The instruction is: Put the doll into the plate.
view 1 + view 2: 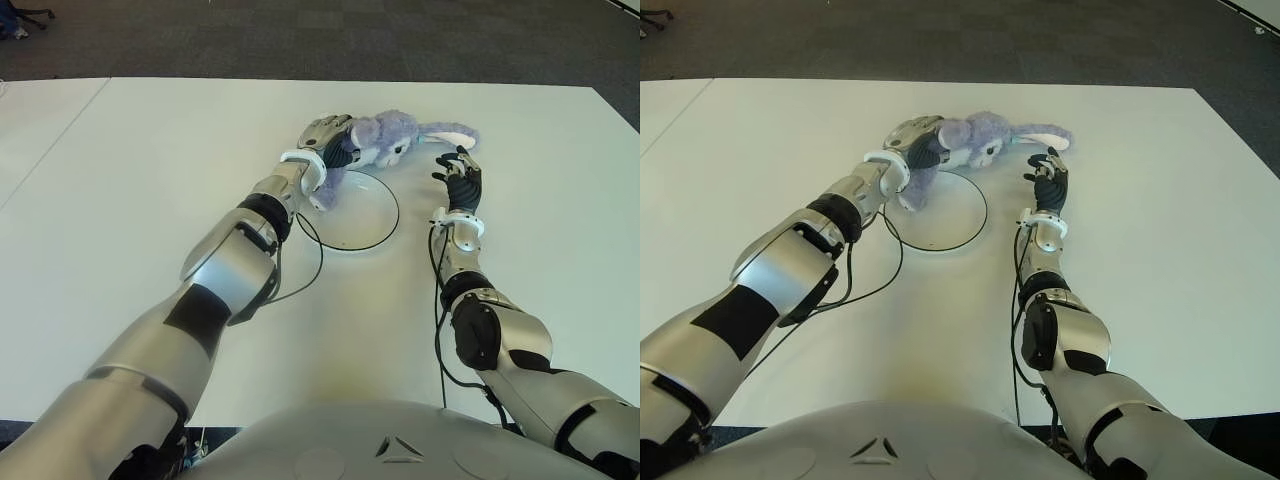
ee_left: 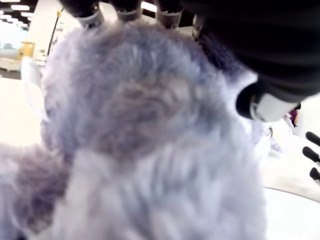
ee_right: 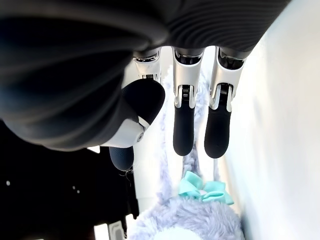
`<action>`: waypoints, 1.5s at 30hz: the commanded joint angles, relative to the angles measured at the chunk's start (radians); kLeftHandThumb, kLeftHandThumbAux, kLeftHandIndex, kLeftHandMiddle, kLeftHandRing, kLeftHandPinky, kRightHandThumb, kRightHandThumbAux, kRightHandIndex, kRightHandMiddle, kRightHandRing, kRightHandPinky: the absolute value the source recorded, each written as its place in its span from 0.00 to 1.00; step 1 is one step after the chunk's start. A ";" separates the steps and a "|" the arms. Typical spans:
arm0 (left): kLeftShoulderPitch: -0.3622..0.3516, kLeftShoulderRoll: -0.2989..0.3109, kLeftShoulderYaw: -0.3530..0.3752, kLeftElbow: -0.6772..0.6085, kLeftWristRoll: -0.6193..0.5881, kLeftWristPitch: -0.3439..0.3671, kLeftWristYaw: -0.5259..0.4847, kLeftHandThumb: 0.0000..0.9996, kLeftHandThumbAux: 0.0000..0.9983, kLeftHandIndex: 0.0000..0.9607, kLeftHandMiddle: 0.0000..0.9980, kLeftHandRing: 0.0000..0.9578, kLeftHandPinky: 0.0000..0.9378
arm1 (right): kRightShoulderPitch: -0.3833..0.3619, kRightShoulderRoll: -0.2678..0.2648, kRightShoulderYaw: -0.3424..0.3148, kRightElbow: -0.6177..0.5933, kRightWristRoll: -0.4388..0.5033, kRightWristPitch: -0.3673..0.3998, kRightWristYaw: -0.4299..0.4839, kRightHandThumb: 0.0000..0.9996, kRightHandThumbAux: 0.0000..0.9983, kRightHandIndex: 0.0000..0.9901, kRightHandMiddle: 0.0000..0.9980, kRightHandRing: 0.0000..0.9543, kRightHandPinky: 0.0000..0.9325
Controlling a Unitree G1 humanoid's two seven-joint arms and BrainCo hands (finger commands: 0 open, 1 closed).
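A lavender plush doll (image 1: 385, 138) with long ears and a teal bow (image 3: 204, 189) hangs over the far rim of the white plate (image 1: 362, 214), in the middle of the table. My left hand (image 1: 326, 140) is open at the doll's body, whose fur (image 2: 150, 140) fills the left wrist view. My right hand (image 1: 459, 176) shows to the right of the plate, just below the doll's long ear (image 1: 450, 131). Its fingers (image 3: 183, 127) are spread and hold nothing.
The white table (image 1: 140, 200) stretches wide on all sides. A black cable (image 1: 310, 262) runs from my left forearm across the table beside the plate. Dark carpet (image 1: 300, 40) lies beyond the far edge.
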 commanded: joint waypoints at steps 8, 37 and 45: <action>0.089 0.001 -0.073 0.066 0.080 0.119 -0.001 0.58 0.43 0.00 0.00 0.00 0.01 | 0.228 0.122 0.014 0.138 -0.006 0.093 -0.051 1.00 0.70 0.44 0.11 0.25 0.44; 0.100 -0.029 -0.082 0.068 0.083 0.148 -0.016 0.35 0.35 0.00 0.00 0.00 0.00 | 0.261 0.123 0.043 0.136 -0.011 0.082 -0.062 1.00 0.70 0.44 0.12 0.19 0.44; 0.113 -0.036 -0.075 0.070 0.067 0.157 -0.035 0.30 0.35 0.00 0.00 0.00 0.00 | 0.267 0.129 0.030 0.134 0.004 0.072 -0.046 1.00 0.70 0.44 0.10 0.22 0.45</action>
